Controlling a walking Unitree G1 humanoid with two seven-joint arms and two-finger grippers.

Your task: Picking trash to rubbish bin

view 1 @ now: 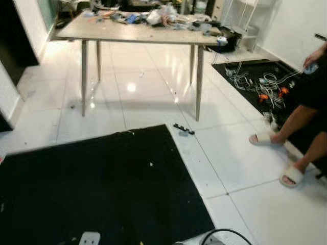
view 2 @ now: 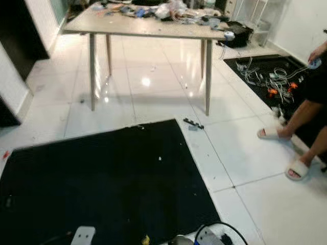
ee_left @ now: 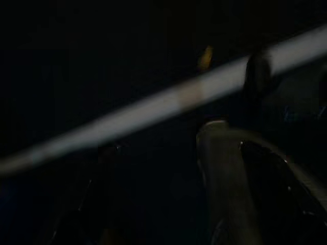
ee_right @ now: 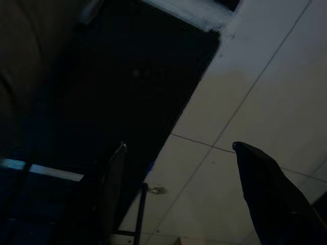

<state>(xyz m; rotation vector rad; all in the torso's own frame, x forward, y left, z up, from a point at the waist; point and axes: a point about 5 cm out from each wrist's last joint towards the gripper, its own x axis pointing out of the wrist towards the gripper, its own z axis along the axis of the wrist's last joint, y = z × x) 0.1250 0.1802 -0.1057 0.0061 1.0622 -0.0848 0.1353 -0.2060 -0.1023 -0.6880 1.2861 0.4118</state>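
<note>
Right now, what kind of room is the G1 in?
Probably a home room used as a workshop or test space. A wooden table is piled with cables and clutter, loose wires lie on a black mat across the white tiled floor, and a person in slippers stands to the right.

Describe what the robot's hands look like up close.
The right gripper has two long, flat black fingers tapering to blunt tips, set wide apart. The left gripper is too dark to make out well: one pale greyish finger with a dark inner face shows.

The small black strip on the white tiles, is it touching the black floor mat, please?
Apart. The left eye view shows white tile between the small black strip and the black floor mat's edge.
</note>
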